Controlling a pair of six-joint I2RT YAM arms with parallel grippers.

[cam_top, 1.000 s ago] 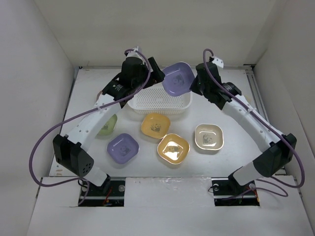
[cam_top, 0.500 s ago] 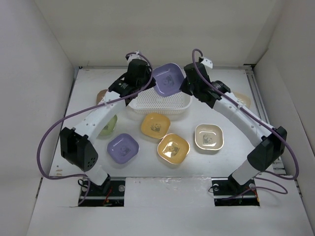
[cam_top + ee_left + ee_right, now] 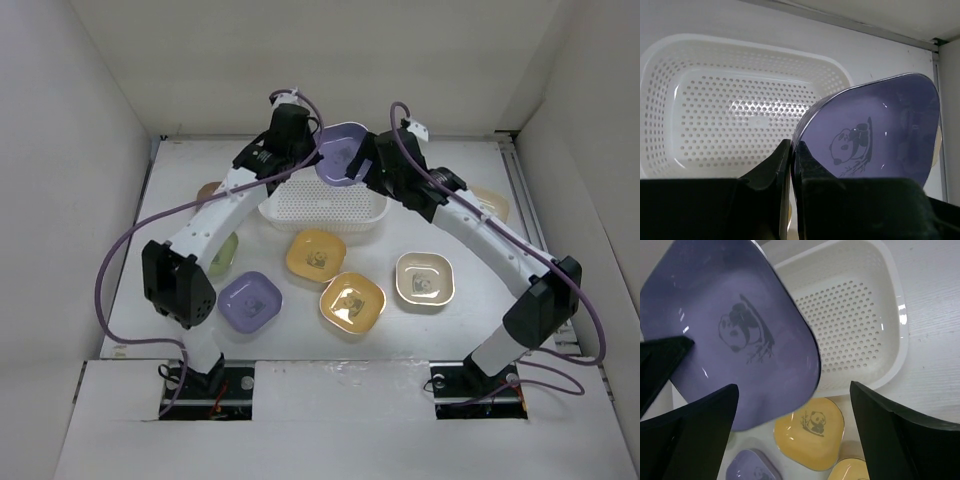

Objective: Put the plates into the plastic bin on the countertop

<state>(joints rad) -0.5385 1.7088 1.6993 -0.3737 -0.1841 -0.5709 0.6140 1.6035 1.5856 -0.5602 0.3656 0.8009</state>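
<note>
Plastic bin (image 3: 325, 212): one.
Plates: eight.
Purple, two: raised purple plate (image 3: 340, 160) over bin's far rim; second purple plate (image 3: 249, 298) near-left of bin.
Orange-yellow, two: first orange plate (image 3: 315, 254) just in front of bin; second orange plate (image 3: 352, 301) nearer still.
Cream plate (image 3: 424, 278): one, near-right of bin.
Green plate (image 3: 222, 256): one, left of bin, partly hidden.
Tan, two: left tan plate (image 3: 207, 190) and right tan plate (image 3: 493, 204), either side of bin, both partly hidden.
Arms, two: left arm (image 3: 215, 225) and right arm (image 3: 490, 235), flanking bin.
</note>
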